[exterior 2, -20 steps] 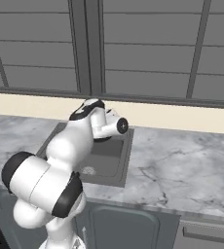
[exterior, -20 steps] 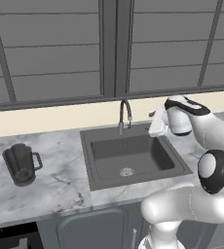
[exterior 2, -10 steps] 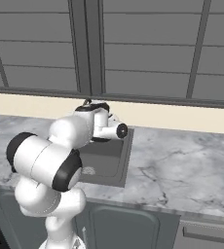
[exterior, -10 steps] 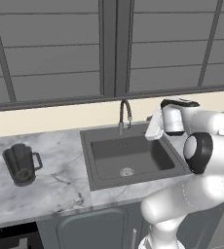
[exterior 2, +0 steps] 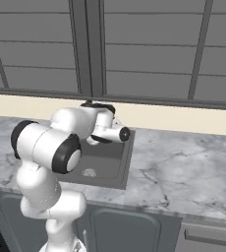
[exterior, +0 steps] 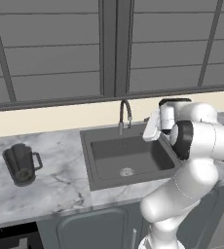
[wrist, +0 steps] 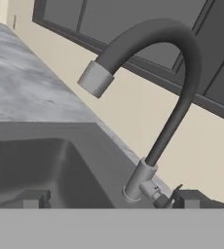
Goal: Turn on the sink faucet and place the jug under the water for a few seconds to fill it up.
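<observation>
Gripper (wrist: 106, 198) hovered near the sink faucet (wrist: 155, 87), jaws spread. Its lever (wrist: 168, 196) looked small; a fingertip might slide past.

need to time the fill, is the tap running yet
Off. No stream falls from the dark-grey gooseneck faucet, and its pale nozzle hangs dry over the dark-grey basin.

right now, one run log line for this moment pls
phase: reach for tap | end effector: open, by sink faucet base | water: none | jug: on counter left of sink
</observation>
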Tool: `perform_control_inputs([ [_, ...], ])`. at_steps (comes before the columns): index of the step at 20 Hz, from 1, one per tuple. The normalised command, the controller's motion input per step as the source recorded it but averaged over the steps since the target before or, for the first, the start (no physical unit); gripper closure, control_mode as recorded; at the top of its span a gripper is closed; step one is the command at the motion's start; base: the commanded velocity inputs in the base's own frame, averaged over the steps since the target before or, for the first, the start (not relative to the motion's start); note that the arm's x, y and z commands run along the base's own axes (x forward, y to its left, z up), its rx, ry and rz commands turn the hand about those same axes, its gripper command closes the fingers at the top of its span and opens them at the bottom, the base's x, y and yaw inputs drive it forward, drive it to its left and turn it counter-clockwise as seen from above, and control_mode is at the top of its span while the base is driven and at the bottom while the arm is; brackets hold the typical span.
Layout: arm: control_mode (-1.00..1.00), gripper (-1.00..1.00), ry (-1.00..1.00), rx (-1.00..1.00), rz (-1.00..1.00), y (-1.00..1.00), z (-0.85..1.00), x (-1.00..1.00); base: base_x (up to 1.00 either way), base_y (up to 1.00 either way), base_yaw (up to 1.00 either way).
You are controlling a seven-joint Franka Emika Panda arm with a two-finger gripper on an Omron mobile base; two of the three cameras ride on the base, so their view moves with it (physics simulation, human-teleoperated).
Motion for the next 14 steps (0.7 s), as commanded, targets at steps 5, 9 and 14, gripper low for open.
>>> perform_control_inputs([
  [5,-1.00,-1.00,0.00,0.01,0.04,0.00,0.00,0.23,0.00,0.00,0.00],
  [9,-1.00,-1.00,0.00,0.00,0.01,0.04,-0.06,0.33,0.00,0.00,0.00],
  [14,-1.00,-1.00,0.00,0.00,0.00,0.13,-0.11,0.46,0.00,0.00,0.00],
])
